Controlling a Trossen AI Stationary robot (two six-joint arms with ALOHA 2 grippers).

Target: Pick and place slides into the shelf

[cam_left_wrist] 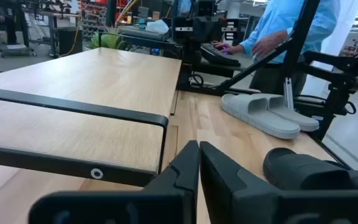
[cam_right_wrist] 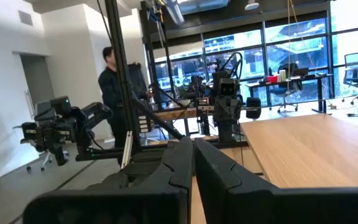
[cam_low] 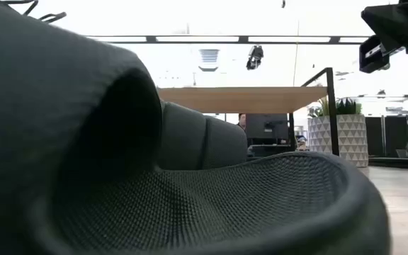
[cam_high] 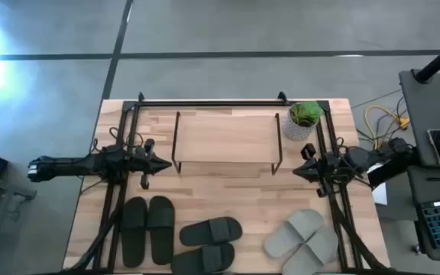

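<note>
Left gripper (cam_high: 166,163) fingers together, holding nothing, just left of the shelf (cam_high: 228,137). Right gripper (cam_high: 298,169) also pinched together, empty, at the shelf's right. Black (cam_high: 147,228), green (cam_high: 208,243) and grey slides (cam_high: 302,243) at table's (cam_high: 228,191) near edge.

no readable text, labels, brands or numbers anywhere

shelf (cam_high: 228,137): light wooden top, black wire legs, standing between my arms
slides: black pair (cam_high: 147,228), olive pair (cam_high: 208,243), grey pair (cam_high: 302,237), along table's near edge
</note>
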